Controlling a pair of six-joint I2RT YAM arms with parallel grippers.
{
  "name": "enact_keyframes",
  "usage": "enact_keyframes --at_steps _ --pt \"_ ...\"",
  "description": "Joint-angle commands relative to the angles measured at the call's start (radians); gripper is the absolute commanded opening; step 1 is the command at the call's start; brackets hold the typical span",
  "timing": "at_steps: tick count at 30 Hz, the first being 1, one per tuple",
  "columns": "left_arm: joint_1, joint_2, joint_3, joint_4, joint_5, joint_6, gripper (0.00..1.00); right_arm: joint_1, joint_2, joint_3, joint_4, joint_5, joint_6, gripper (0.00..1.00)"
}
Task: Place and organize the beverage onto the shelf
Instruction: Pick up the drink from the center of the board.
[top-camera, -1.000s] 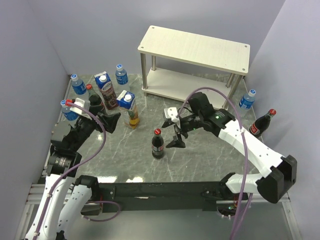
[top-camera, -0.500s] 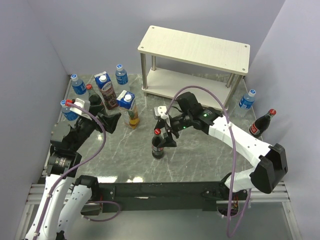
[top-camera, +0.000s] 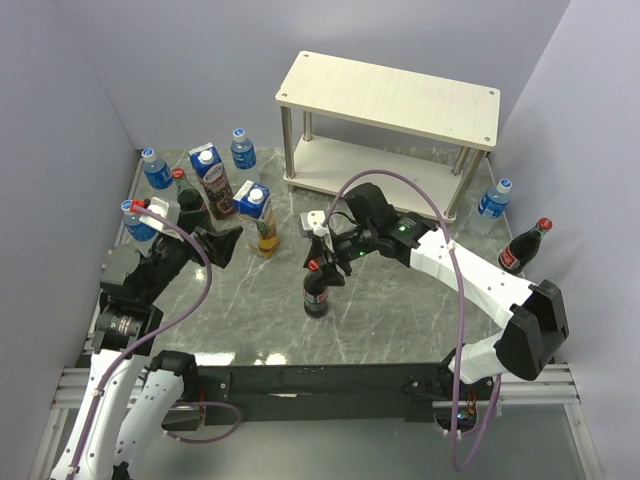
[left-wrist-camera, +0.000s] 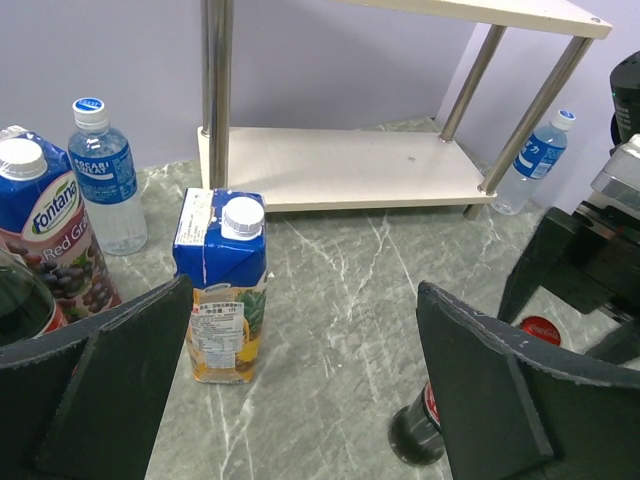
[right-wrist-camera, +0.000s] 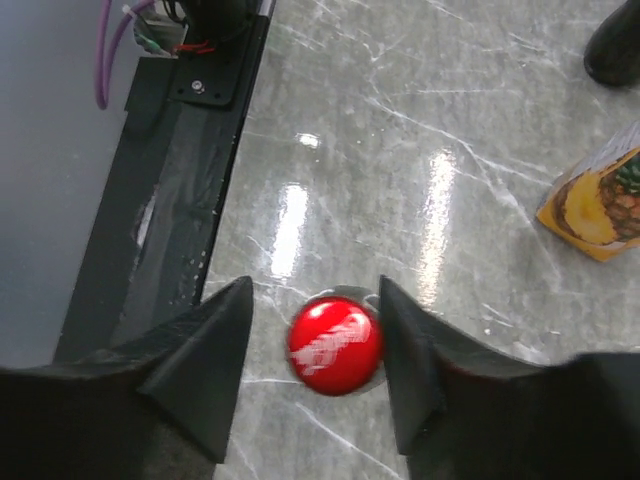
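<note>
A Coca-Cola bottle (top-camera: 316, 295) stands mid-table, its red cap (right-wrist-camera: 335, 345) between the fingers of my right gripper (right-wrist-camera: 315, 320), (top-camera: 322, 262). The right finger touches the cap; a gap shows on the left, so the jaws are open around it. My left gripper (top-camera: 222, 245), (left-wrist-camera: 305, 330) hangs open and empty, facing the pineapple carton (left-wrist-camera: 222, 290), (top-camera: 260, 215). The grape carton (top-camera: 212, 180) stands behind it. The pale two-tier shelf (top-camera: 390, 100), (left-wrist-camera: 340, 170) stands at the back with nothing on either board.
Water bottles (top-camera: 494, 198) stand at the back left (top-camera: 243, 148), left (top-camera: 157, 168), by the left arm (top-camera: 135, 220) and right of the shelf. Another cola bottle (top-camera: 525, 245) stands at the right edge, and one (top-camera: 185, 200) by the grape carton.
My right arm swung left from beside the cola bottle to over it, and its jaws have narrowed around the red cap. The left arm has stayed still.
</note>
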Motion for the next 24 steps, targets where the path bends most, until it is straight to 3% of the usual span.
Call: enact_keyframes --at_steps 1,2,3,5,6,9,20,24 --pt "0.004 -0.007 0.001 0.039 0.029 0.014 0.99 0.008 0.016 0.049 0.004 -0.008 0.008 0.53" --pt "0.004 -0.007 0.001 0.042 0.032 0.012 0.99 0.008 0.018 0.051 0.002 -0.004 0.01 0.47" --pt "0.004 -0.006 0.0 0.042 0.035 0.012 1.0 0.009 0.018 0.057 0.002 0.001 0.012 0.36" --pt "0.004 -0.001 0.001 0.043 0.05 0.011 0.99 0.008 0.023 0.066 -0.002 0.022 0.018 0.25" --pt "0.004 0.002 0.001 0.045 0.058 0.011 0.99 0.008 0.021 0.078 -0.005 0.03 0.021 0.13" --pt "0.004 0.014 0.001 0.049 0.087 0.003 0.99 0.008 0.015 0.112 -0.022 0.056 0.034 0.0" --pt "0.004 0.065 -0.002 0.085 0.196 -0.043 1.0 -0.011 -0.088 0.229 -0.016 0.318 0.264 0.0" --pt "0.004 0.091 -0.028 0.195 0.327 -0.107 0.99 -0.026 -0.144 0.224 0.027 0.418 0.384 0.0"
